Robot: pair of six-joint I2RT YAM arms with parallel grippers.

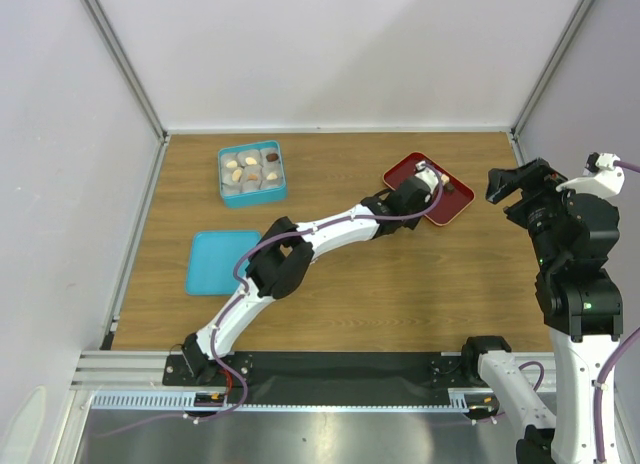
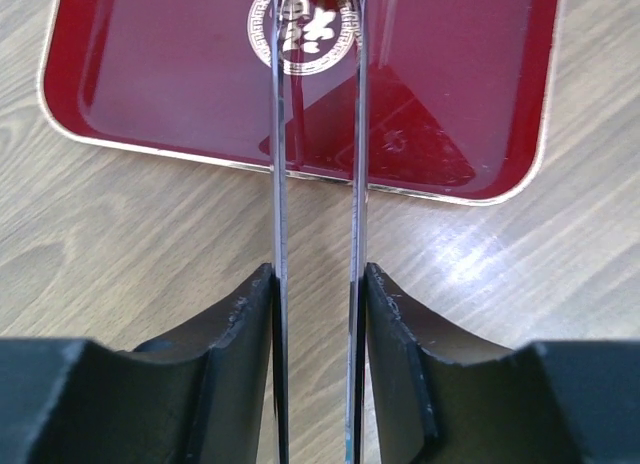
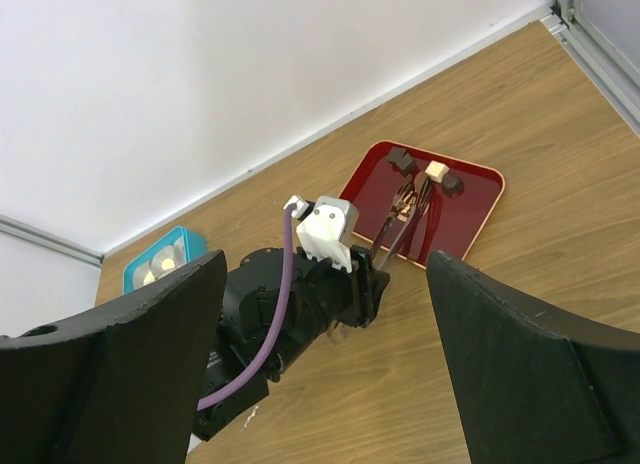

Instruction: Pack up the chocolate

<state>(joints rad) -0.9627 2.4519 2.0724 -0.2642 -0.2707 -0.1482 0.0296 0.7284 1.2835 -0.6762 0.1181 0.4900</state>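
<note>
Left gripper: clamped on metal tongs, their tips over the red tray.
Chocolate pieces: several (most dark, one cream) on the tray's far end, by the tips.
Packed chocolates: in the teal box; teal lid lies apart.
Right gripper: jaws wide, holding nothing.

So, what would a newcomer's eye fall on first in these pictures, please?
The left gripper reaches far out, pinching long metal tongs over the red tray at the back right, where a few chocolates lie. Next comes the teal box of sweets at the back left.
</note>
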